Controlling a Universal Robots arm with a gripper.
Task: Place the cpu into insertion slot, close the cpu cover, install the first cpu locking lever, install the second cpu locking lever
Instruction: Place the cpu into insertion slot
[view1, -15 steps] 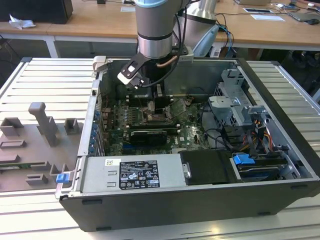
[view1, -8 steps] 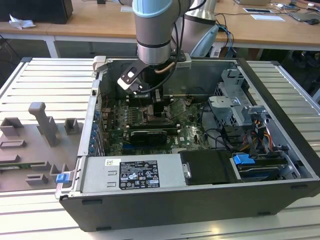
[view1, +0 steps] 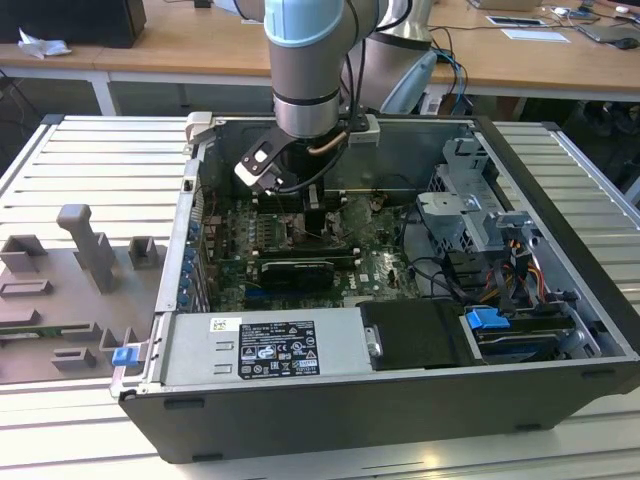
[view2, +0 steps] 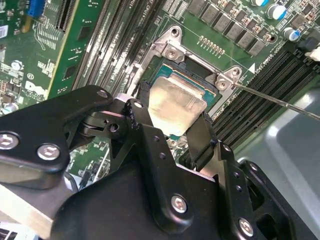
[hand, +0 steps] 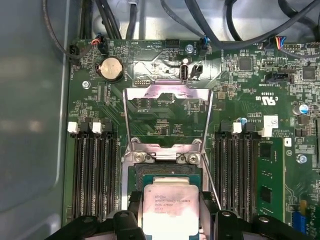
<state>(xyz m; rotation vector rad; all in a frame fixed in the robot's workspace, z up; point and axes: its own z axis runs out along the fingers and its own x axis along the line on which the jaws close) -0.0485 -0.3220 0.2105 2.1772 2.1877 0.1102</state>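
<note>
The cpu (hand: 168, 206), a small square chip with a pale silver face, sits between my gripper's (hand: 170, 212) black fingers (hand: 135, 210), which are shut on two opposite edges. It hangs slightly tilted just over the insertion slot (hand: 167, 171), the silver-rimmed socket of the green motherboard. In the second wrist view the cpu (view2: 175, 102) covers most of the insertion slot (view2: 172, 70). The cpu cover (hand: 167, 93) stands swung open beyond the socket. A thin locking lever (view2: 280, 102) juts out to one side. In the exterior view my gripper (view1: 315, 215) reaches down inside the open computer case.
Black memory slots (hand: 95, 170) flank the socket, and a green memory stick (hand: 270, 175) fills one. A coin battery (hand: 111, 69) and cables lie beyond the cover. The power supply (view1: 260, 345), drive cage (view1: 470, 200) and case walls hem the arm in. A grey fixture (view1: 70, 290) lies outside.
</note>
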